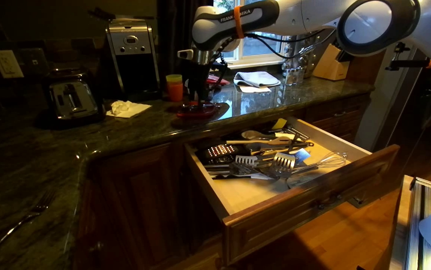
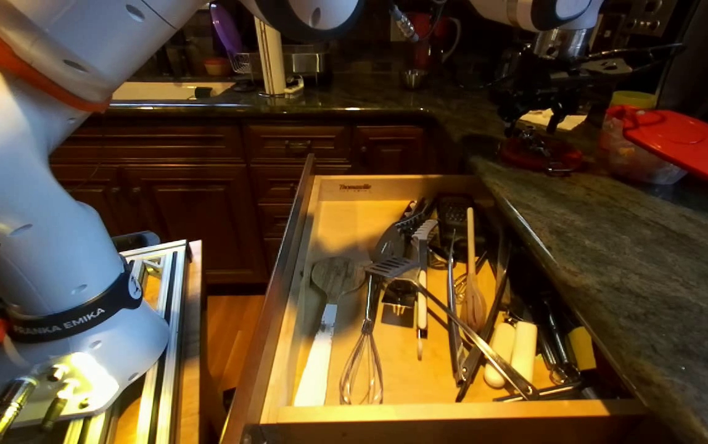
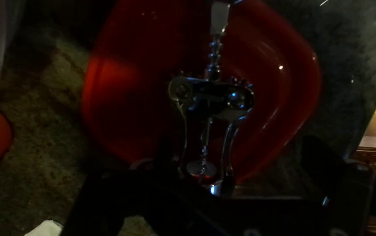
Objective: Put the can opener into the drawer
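Observation:
The wine opener is a shiny metal winged tool with a corkscrew (image 3: 209, 98). It lies on a red dish or lid (image 3: 292, 98) on the dark stone counter, and shows small in an exterior view (image 2: 538, 145). My gripper (image 3: 237, 149) is over its lower end with the fingers apart; the left finger is close by the opener's arms and the right finger is well off to the right. The gripper also shows above the red dish in both exterior views (image 1: 200, 95) (image 2: 532, 125). The drawer (image 1: 305, 204) is pulled open below the counter and holds many utensils (image 2: 391, 268).
A clear container with a red lid (image 2: 687, 142) and an orange cup (image 1: 174, 88) stand beside the dish. A toaster (image 1: 73, 97), coffee maker (image 1: 131, 48), folded cloth (image 1: 256, 78) and knife block (image 1: 330, 63) are on the counter. A fork (image 1: 31, 215) lies near the corner.

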Controlling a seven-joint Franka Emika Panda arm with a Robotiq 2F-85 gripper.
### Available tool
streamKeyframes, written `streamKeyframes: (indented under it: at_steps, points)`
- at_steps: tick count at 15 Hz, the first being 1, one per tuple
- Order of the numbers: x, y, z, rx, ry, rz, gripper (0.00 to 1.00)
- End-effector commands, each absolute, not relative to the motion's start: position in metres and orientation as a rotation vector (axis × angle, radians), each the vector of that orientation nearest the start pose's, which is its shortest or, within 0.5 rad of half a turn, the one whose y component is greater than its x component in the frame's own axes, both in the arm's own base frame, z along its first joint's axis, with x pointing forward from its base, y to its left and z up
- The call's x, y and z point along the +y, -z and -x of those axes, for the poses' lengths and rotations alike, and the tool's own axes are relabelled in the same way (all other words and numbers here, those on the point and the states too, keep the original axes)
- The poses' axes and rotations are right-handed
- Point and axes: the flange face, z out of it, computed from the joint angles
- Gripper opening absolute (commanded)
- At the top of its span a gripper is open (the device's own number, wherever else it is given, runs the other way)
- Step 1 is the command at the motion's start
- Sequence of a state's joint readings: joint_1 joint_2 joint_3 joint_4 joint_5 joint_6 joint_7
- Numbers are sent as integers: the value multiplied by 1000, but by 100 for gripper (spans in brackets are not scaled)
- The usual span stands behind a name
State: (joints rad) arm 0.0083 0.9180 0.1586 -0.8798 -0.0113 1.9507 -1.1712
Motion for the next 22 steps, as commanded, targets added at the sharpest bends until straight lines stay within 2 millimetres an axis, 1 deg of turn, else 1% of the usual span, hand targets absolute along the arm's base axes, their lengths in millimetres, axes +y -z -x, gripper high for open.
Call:
streamKeyframes:
  at_steps: [1, 3, 4, 5, 6, 7, 8, 10, 11, 13, 14, 15, 16, 17, 20, 22]
  points:
    - [77, -356, -799, -1878, 259, 2477, 100]
    - [76, -351, -799, -1884, 234, 2475, 99]
    - [75, -350, -800, -1889, 228, 2470, 97]
    - [74, -348, -800, -1892, 214, 2469, 86]
    - [74, -347, -800, -1897, 204, 2462, 70]
    - [74, -347, -799, -1902, 190, 2461, 62]
    - [73, -346, -799, -1909, 184, 2458, 52]
    - [73, -349, -799, -1918, 168, 2454, 38]
    - [73, -352, -798, -1923, 161, 2458, 30]
    - [75, -361, -795, -1924, 150, 2456, 19]
    - [76, -366, -795, -1929, 150, 2458, 14]
    - [77, -372, -794, -1928, 154, 2459, 13]
    - [77, -376, -793, -1927, 149, 2456, 5]
    - [77, -379, -793, -1926, 149, 2463, 0]
    - [76, -388, -791, -1927, 143, 2471, 0]
    - [75, -388, -791, -1926, 132, 2479, 0]
